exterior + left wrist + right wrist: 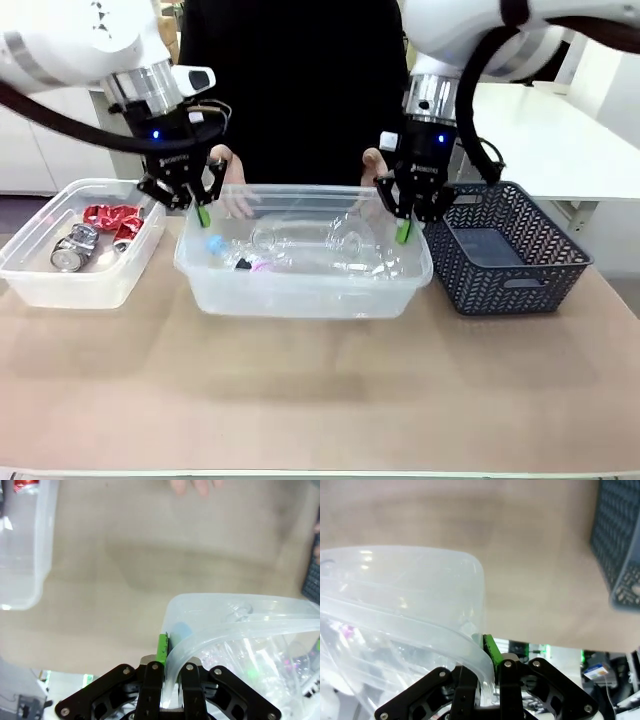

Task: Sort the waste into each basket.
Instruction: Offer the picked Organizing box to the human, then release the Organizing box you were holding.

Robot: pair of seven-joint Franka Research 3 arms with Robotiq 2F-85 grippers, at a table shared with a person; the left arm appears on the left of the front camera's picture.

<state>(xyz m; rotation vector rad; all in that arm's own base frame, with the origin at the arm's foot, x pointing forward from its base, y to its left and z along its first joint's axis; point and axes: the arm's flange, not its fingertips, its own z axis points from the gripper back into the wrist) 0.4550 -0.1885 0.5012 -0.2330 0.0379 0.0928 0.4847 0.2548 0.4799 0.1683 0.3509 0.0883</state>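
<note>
Between my arms stands a clear basket (300, 292) holding clear bottles (310, 245) with a pink label and a pale blue cap (215, 243). My left gripper (200, 207) is shut on its left rim, and the left wrist view shows that rim (235, 625) pinched between the gripper (172, 655) fingers. My right gripper (405, 225) is shut on the right rim; in the right wrist view that rim (420, 625) runs between its gripper (482, 657) fingers. A second clear basket (60, 285) at the left holds red-and-silver cans (100, 225). I cannot tell whether the middle basket rests on the table.
A dark grey lattice basket (510, 255) stands at the right, close to the middle basket, and looks empty. The person's hands (232, 190) rest just behind the middle basket's far rim. The near half of the table (320, 400) is bare brown surface.
</note>
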